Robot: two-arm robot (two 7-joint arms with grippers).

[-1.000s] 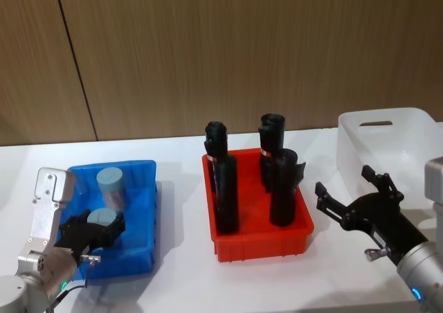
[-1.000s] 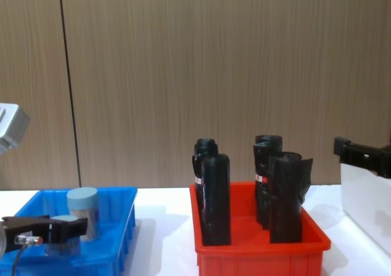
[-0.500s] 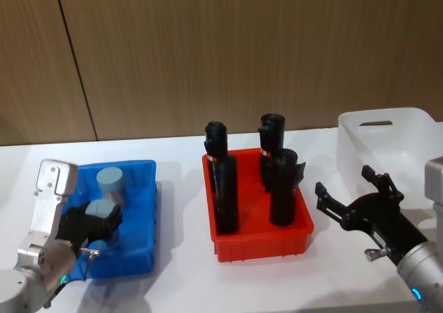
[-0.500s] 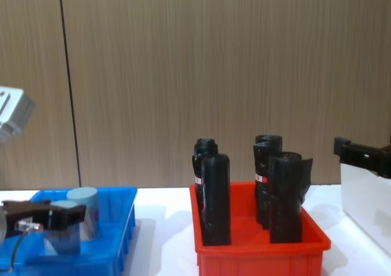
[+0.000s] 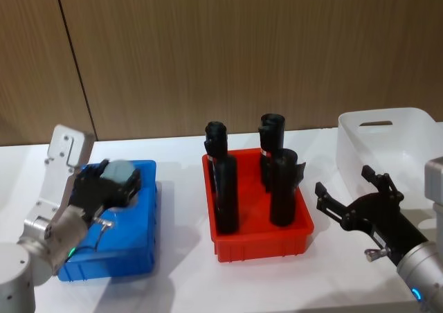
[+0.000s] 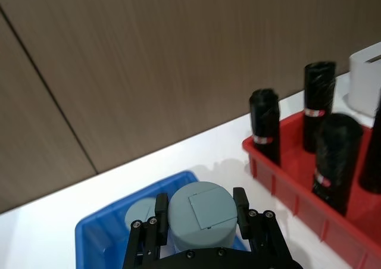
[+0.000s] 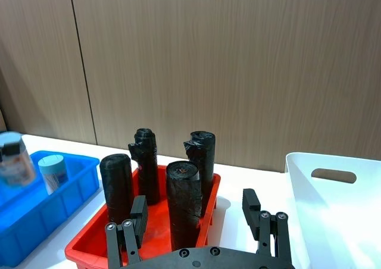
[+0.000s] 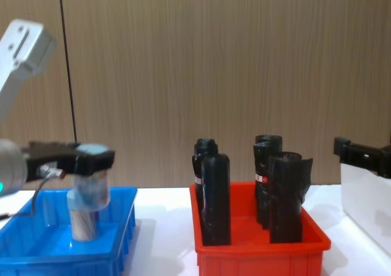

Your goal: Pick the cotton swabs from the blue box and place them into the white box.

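Note:
My left gripper (image 5: 113,186) is shut on one jar of cotton swabs (image 5: 121,170), a clear jar with a blue-grey lid (image 6: 200,212). It hangs above the blue box (image 5: 128,252); the chest view shows the held jar (image 8: 91,177) clear of the box floor. A second jar of cotton swabs (image 6: 140,212) stands in the blue box (image 8: 117,251), behind and below the held one. At the far right stands the white box (image 5: 398,141). My right gripper (image 5: 344,182) hovers open in front of it, holding nothing.
A red bin (image 5: 259,238) with four tall black bottles (image 5: 225,188) sits between the blue box and the white box. A wooden wall runs behind the white table (image 5: 180,285).
My left gripper has lifted the jar up out of the blue box and carried it a little to the right. The right arm has not moved.

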